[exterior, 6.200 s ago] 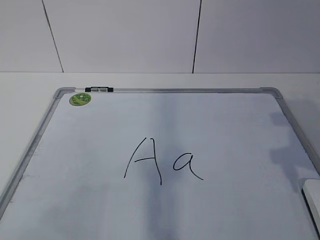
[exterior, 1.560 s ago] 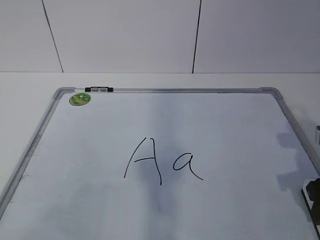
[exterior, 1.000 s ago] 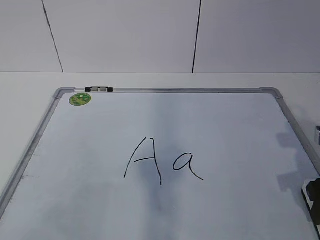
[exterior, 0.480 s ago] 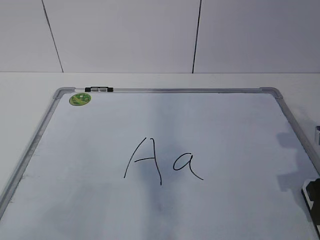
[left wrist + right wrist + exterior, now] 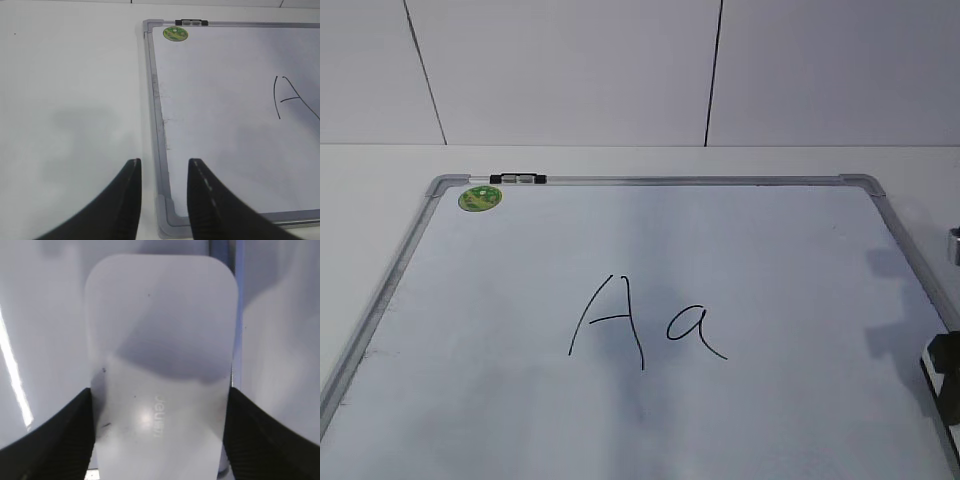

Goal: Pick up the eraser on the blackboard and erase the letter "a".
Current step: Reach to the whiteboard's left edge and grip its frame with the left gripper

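On the exterior view the shadow at the right side of the large white dry-erase blackboard point(image 5: 720, 250) with the silver-grey metal frame lies now a little higher and more to the left than half a second before, and the dark right hand point(image 5: 946, 380) at the edge of the picture sits slightly higher. This suggests that the right arm begins to carry its load away from the edge. In the right wrist view the white, smooth, rounded-rectangular plastic eraser point(image 5: 160, 350) fills the space between the two black fingers point(image 5: 55, 435), which press on both long sides: the right hand point(image 5: 160, 440) is clamped on it. So the picking seems done, and the wiping is still to come. The small handwritten letter "a" point(image 5: 694, 332) in thin black marker is untouched at the middle of the glossy board. The left hand point(image 5: 164, 200) hovers with matte black fingers apart over the board's near-left corner, holding nothing, above the plain white counter point(image 5: 70, 100).
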`<move>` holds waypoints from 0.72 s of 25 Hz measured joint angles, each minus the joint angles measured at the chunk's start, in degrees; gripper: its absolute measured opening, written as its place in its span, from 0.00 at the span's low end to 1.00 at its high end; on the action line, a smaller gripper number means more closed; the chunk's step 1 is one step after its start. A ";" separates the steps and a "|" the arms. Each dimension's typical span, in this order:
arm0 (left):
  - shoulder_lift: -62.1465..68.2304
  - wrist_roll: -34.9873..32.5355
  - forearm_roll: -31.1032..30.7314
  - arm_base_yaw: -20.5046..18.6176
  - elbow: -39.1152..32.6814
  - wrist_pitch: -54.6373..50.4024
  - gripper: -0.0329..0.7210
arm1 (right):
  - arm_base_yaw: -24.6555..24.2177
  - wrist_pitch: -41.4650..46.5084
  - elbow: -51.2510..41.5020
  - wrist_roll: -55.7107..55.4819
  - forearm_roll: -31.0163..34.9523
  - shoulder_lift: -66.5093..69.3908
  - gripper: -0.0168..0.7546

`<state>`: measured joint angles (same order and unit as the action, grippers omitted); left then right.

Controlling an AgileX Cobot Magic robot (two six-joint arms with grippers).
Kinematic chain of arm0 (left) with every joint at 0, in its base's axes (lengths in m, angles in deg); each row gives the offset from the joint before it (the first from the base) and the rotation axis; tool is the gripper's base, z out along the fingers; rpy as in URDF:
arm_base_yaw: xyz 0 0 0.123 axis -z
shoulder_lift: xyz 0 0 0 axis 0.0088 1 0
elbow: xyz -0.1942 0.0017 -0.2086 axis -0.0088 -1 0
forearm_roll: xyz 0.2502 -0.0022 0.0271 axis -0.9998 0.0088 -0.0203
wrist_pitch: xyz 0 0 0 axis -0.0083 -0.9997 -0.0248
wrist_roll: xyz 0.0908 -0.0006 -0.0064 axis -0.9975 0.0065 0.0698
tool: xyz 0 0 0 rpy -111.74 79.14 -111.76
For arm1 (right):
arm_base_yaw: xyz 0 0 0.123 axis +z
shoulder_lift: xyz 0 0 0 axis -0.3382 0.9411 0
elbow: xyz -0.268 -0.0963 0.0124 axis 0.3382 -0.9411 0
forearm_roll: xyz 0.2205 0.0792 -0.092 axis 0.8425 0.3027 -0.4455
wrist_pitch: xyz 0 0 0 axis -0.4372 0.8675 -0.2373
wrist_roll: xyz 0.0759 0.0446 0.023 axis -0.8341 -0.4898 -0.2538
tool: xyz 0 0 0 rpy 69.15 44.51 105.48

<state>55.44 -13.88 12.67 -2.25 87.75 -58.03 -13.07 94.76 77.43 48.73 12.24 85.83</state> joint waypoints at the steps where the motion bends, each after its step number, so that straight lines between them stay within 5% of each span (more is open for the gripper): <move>1: 0.00 0.00 0.00 0.00 0.00 0.00 0.36 | 0.00 0.36 0.76 0.00 0.11 0.00 0.74; 18: 0.00 0.00 0.46 0.00 0.00 0.04 0.36 | 0.00 3.45 3.32 0.11 2.26 0.00 0.74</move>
<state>55.44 -13.88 13.13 -2.25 87.75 -57.99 -13.07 98.22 80.75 48.84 14.50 85.83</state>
